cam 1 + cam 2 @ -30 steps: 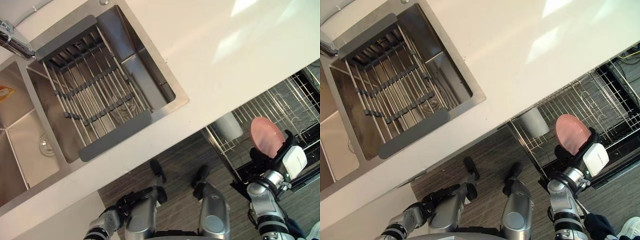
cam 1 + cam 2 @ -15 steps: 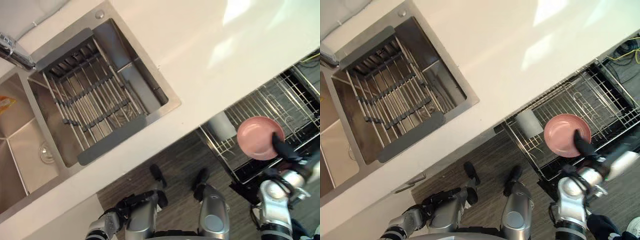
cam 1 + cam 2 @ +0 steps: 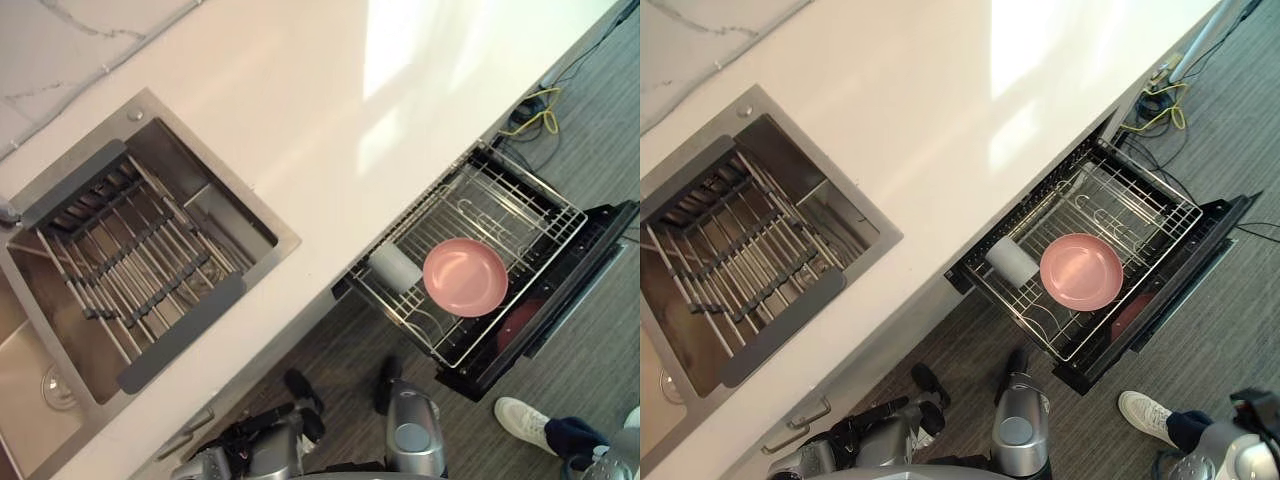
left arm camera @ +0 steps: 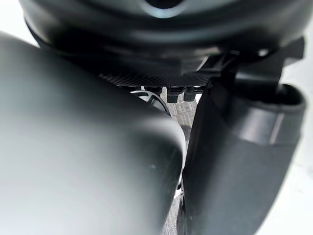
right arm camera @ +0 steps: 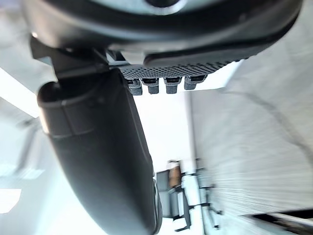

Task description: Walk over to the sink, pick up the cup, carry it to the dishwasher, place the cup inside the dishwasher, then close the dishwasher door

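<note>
Starting past the sink (image 3: 130,260): left hand (image 3: 262,425) hanging low, fingers relaxed, holding nothing. Cup (image 3: 393,265) lying sideways in the pulled-out rack (image 3: 530,200), just beside the pink plate (image 3: 465,278). Expect jamming or rattled crockery if raising the door (image 3: 585,265) before sliding the rack home. Right hand (image 3: 1255,405): grip cannot be told.

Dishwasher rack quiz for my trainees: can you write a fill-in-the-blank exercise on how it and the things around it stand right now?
1. In the pulled-out wire dishwasher rack, a round pink plate lies next to a pale cylindrical ____.
2. The black dishwasher door below it is ____.
3. The grey slatted drying rack sits across the stainless-steel ____.

Missing words: cup; open; sink.
</note>
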